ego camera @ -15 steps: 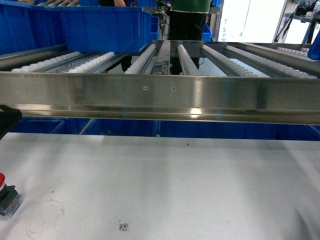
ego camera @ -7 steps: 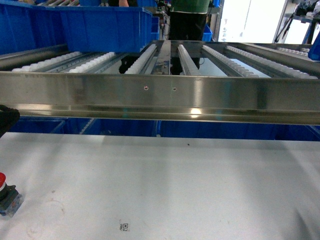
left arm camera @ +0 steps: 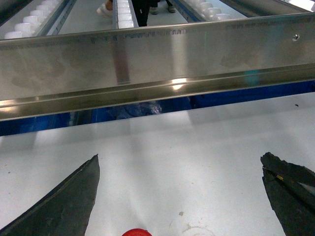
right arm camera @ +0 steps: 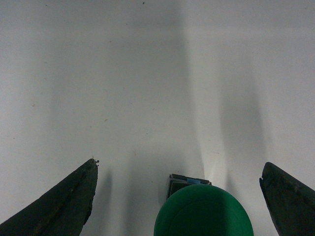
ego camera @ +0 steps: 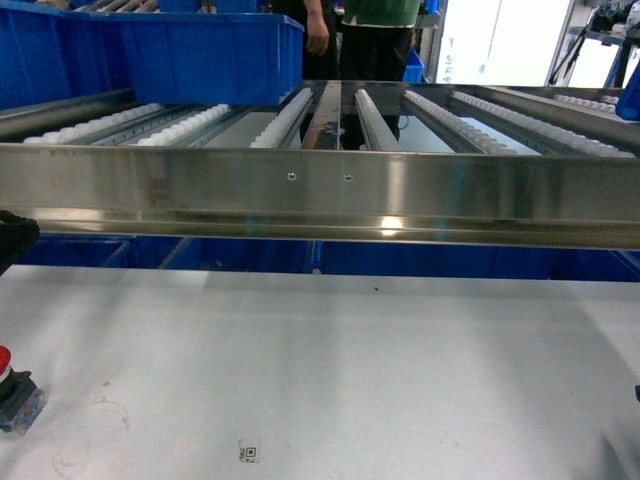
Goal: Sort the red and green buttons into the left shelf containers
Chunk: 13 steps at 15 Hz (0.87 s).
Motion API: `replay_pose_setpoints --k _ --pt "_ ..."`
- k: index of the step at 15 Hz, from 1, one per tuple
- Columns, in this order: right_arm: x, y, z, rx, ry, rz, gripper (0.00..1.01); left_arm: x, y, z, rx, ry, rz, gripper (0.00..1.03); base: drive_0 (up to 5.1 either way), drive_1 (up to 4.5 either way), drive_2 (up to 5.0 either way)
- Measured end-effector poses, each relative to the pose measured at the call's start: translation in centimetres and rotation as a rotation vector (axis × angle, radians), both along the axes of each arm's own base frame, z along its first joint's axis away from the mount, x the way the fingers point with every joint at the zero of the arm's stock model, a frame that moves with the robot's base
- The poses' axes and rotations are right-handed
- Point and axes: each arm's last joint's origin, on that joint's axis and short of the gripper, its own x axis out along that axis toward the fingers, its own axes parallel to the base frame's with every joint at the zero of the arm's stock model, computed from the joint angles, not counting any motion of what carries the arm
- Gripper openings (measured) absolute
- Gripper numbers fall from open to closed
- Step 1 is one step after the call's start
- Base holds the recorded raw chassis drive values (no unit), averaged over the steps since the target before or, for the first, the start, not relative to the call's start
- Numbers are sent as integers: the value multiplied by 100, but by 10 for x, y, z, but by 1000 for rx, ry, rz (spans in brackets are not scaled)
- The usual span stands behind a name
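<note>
Nearest you, at 6 o'clock in the right wrist view, the green button sits on the white worktop between the spread fingers of the right gripper; that gripper is wide open, holds nothing, and looks lined up to close on the cap. The left gripper is likewise wide apart and empty, with the red button just showing at 6 o'clock in the left wrist view; in the head view that button stands at about 8 o'clock on the worktop's left edge, dark body down and cap up, so you have little margin on that side. The green one is out of the head view. Both buttons are free-standing, with open worktop ahead of each. Farther on, toward 12 o'clock, the left shelf puts a steel front rail across your whole path, so I judge any carry must rise over it. Beyond the rail, at 10 o'clock, a blue container rests on the roller rails, and a person stands behind the rack.
</note>
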Motion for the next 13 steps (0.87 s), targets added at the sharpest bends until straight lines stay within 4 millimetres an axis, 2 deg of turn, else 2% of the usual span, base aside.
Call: replay_pose_setpoints --k 1,3,9,10,13 --pt "0 -2 -21 -10 55 -19 98 0 0 0 0 0 0 98 0 0 0" --pt "-3 -8 -28 -7 51 -38 94 0 0 0 0 0 0 98 0 0 0" --pt "-7 -7 -31 -19 55 -34 30 0 0 0 0 0 0 98 0 0 0" --pt "-7 -7 -32 -19 54 -34 27 0 0 0 0 0 0 98 0 0 0" --pt "-14 -4 -27 -24 24 -27 26 0 0 0 0 0 0 98 0 0 0"
